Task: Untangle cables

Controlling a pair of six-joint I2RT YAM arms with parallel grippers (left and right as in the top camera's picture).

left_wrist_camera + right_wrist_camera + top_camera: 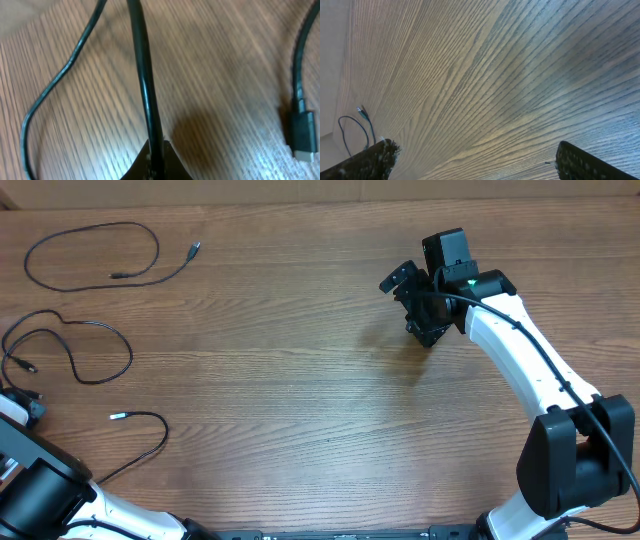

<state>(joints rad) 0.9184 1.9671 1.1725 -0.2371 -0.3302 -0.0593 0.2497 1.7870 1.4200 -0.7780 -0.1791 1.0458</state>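
Left wrist view showed the left pincer (156, 161) clenched on a thin, smooth black cable (144, 75) over the streaky wooden desk (225, 75), while the right pincer (477, 161) gaped wide, far from it.

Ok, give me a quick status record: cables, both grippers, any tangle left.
layout: upper cable, middle cable and lower cable, all on the left side of the table
tangle: no knot visible from overhead
left gripper: shut on a cable strand; cannot tell which of the three
right gripper: open, empty, over bare wood
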